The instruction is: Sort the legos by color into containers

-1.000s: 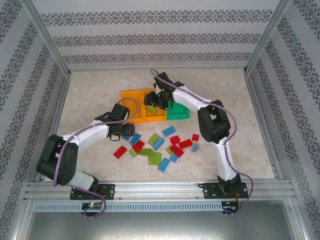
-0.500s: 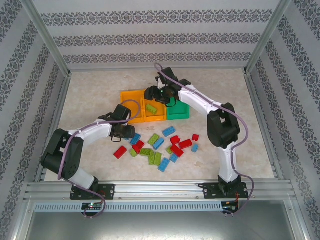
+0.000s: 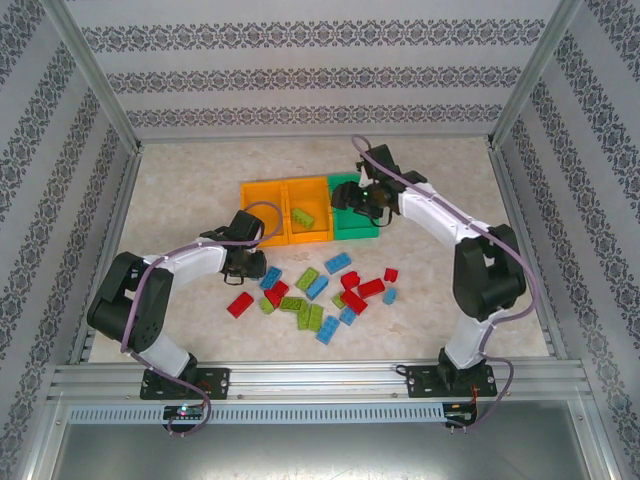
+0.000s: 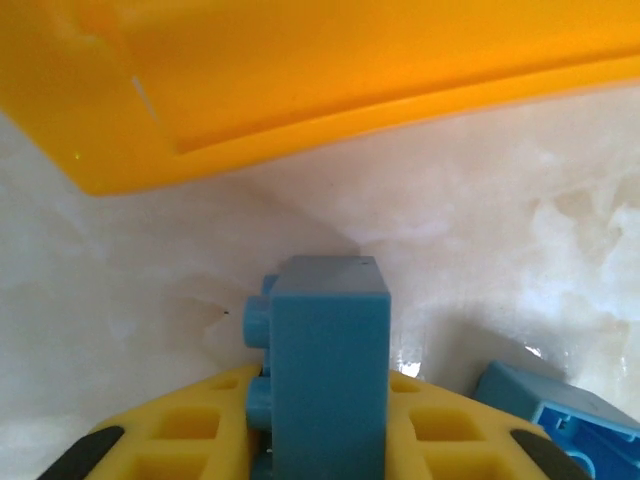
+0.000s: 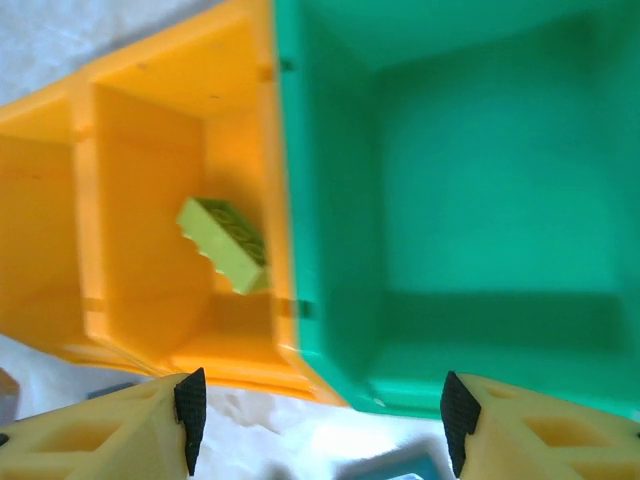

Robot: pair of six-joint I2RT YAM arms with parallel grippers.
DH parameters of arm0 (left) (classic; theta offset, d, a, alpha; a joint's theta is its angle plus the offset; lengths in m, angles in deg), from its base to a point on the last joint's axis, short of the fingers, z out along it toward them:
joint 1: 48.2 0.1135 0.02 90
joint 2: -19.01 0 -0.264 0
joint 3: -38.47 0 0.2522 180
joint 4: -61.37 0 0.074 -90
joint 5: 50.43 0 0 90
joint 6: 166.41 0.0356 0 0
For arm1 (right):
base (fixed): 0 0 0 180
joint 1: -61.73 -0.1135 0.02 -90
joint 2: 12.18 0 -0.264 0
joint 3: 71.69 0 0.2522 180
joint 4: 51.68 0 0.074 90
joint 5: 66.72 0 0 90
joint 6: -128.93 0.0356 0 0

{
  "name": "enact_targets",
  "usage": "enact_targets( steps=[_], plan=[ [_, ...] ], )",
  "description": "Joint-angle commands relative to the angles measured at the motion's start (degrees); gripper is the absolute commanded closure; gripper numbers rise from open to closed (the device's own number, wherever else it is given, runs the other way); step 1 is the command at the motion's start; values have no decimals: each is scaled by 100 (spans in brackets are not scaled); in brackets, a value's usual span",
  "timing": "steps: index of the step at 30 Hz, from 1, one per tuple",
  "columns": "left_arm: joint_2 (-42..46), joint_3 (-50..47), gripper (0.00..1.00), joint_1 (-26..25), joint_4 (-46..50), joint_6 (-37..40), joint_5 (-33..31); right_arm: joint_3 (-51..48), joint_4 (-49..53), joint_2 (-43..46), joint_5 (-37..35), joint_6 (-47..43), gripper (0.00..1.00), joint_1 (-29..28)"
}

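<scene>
The left gripper (image 4: 325, 445) has its yellow jaws clamped together on a small blue studded plastic brick (image 4: 330, 350). The brick stands on end between them with its studs facing nine o'clock in the left wrist view; whether it touches the pale marbled table top (image 4: 500, 220) cannot be told. A second blue brick (image 4: 560, 420) lies at four o'clock from the held one, and the outer wall of the left orange rectangular plastic bin (image 4: 300, 90) runs across at twelve o'clock. Seen from above, this gripper sits at ten o'clock of the loose heap of red, blue and lime green bricks (image 3: 325, 290) scattered mid-table, with a lone red brick (image 3: 240, 304) at six o'clock from it. The three bins stand side by side in a row at twelve o'clock of the heap: the left orange one, a middle orange rectangular plastic bin (image 5: 140, 200), and a green rectangular plastic bin (image 5: 450, 200) at the three o'clock end. The right gripper (image 5: 322, 410) hangs over the green bin with its jaws standing apart. One lime green brick (image 5: 225, 245) lies tilted inside the middle orange bin.
</scene>
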Motion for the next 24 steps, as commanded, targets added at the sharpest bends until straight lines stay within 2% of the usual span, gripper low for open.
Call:
enact_targets(
  steps=[1,9,16,20,24],
  plan=[
    [43,-125,81,-70,-55,-81,43,-423,13,469,-264,-213,34,210],
    [568,-76,86,-164,229,-194,-89,-1159,172,1127,-571,-519,32,616],
    [850,593,86,-495,403,-326,-36,-1809,95,1551,-731,-504,32,927],
    [406,1216,86,-649,-320,-517,753,-2143,41,1633,-625,-626,32,934],
    [-607,2531,87,-864,-282,-431,1193,-2506,110,1786,-665,-660,32,905]
  ],
)
